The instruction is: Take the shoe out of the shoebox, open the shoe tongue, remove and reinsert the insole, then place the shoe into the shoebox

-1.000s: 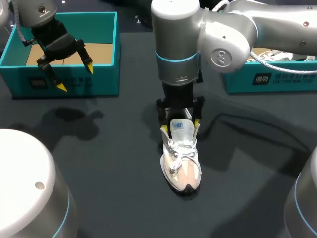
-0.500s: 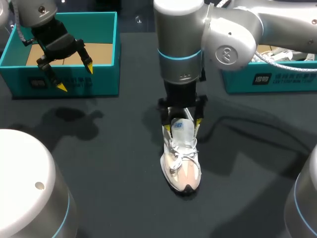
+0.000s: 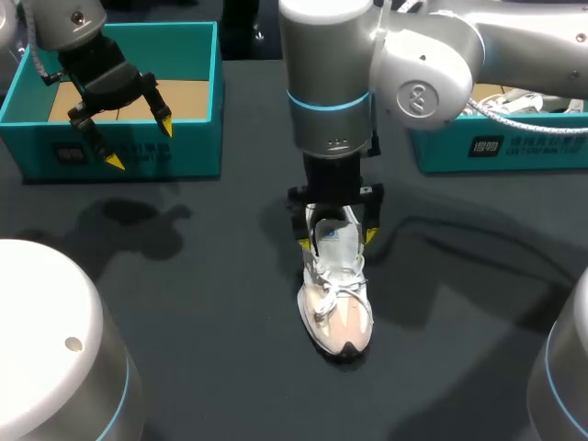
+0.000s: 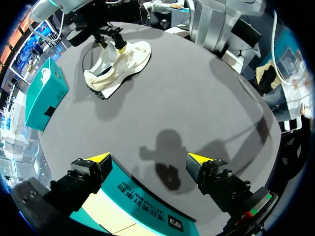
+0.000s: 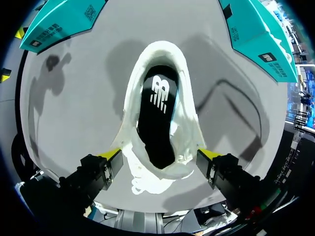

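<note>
The shoe [image 3: 338, 308] stands at the middle of the bench [image 3: 202, 303], lengthwise far-to-near, toe toward the near edge, with the right fingers [image 3: 304, 243] spread astride its opening and the left fingers [image 3: 115, 162] spread above the far-left shoebox [image 3: 138, 152].

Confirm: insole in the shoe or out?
In. The right wrist view looks down into the shoe, and the dark insole lies flat inside it.

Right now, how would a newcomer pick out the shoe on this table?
Start at the dark table and follow the silver right arm down to its gripper near the middle. The shoe lies right under it. It is white and cream with white laces, alone on the bare top, unlike the left teal box and right teal box at the far edge.
</note>
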Controlling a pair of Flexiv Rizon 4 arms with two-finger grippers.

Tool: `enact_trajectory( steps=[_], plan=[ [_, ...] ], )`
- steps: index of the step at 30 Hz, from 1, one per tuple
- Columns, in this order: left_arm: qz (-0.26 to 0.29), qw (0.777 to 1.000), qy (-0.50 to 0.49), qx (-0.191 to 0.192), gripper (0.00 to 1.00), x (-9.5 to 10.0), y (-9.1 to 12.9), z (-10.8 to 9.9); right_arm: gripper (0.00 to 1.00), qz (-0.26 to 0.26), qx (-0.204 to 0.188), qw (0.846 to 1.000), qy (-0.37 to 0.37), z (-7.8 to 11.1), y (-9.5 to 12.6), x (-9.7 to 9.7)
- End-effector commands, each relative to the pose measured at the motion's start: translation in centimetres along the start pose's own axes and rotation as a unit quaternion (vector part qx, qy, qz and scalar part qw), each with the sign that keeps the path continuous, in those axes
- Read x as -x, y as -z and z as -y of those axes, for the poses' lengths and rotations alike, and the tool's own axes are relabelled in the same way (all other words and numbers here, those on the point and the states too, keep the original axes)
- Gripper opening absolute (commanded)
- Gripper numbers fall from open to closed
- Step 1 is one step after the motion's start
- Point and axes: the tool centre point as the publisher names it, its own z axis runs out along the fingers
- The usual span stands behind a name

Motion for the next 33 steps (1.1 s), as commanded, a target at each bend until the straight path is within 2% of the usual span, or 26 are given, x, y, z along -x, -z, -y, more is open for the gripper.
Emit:
enact_trajectory(
  steps=[1,10,15,18,19,20,25,33],
  plan=[
    [0.000,1.000,0.000,0.001,1.00,-0.1,0.0,0.0,1.00,-0.007,0.005,1.000,-0.013,2.1,0.0,0.2],
    [0.000,1.000,0.000,0.001,1.00,-0.1,0.0,0.0,1.00,0.001,0.003,0.999,-0.052,5.6,0.9,0.3],
    [0.000,1.000,0.000,0.001,1.00,-0.1,0.0,0.0,0.77,0.004,0.007,0.999,-0.054,6.5,1.3,-0.3],
    [0.000,1.000,0.000,0.001,1.00,-0.1,0.0,0.0,0.55,0.001,0.017,0.998,-0.055,6.8,1.3,-0.4],
    [0.000,1.000,0.000,0.001,1.00,-0.1,0.0,0.0,0.47,0.001,0.021,0.998,-0.054,6.7,1.3,-0.5],
    [0.000,1.000,0.000,0.001,1.00,-0.1,0.0,0.0,0.45,0.000,0.027,0.998,-0.051,6.6,1.3,-0.6],
    [0.000,1.000,0.000,0.001,1.00,-0.1,0.0,0.0,0.44,-0.007,0.041,0.999,-0.026,4.7,0.7,-1.1],
    [0.000,1.000,0.000,0.001,1.00,-0.1,0.0,0.0,0.40,-0.009,0.051,0.999,-0.009,1.8,-0.6,0.1]
  ],
)
